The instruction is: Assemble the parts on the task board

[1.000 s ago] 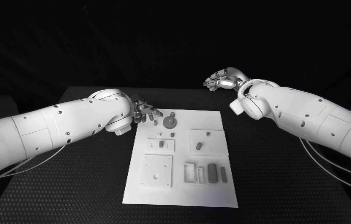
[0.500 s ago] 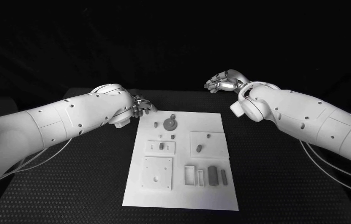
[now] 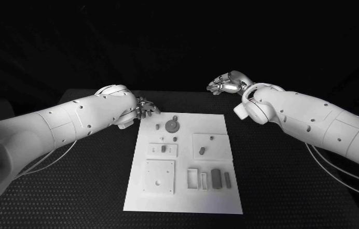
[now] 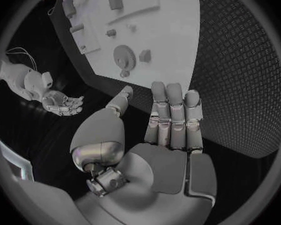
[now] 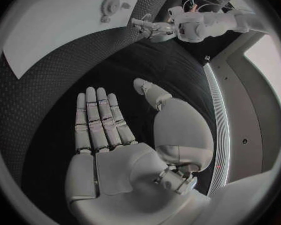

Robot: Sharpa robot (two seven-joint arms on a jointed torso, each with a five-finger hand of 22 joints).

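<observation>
Your left robot hand [image 4: 159,150] is flat and holding nothing: fingers [image 4: 175,110] straight and side by side, thumb [image 4: 118,102] angled apart from them. The fingertips sit over the dark textured bench [image 4: 240,60], just short of the task board [image 4: 165,40] edge, not touching it. On the task board, a round gear-like part [image 4: 124,56] lies nearest the fingertips, with a small blocky part [image 4: 145,56] just beside it and a small peg [image 4: 111,33] farther in. Raised white plates [image 4: 131,0] carry more small parts at the board's far end. Your right robot hand [image 4: 62,104] is off the task board, well apart, palm down, fingers close together, nothing in it.
</observation>
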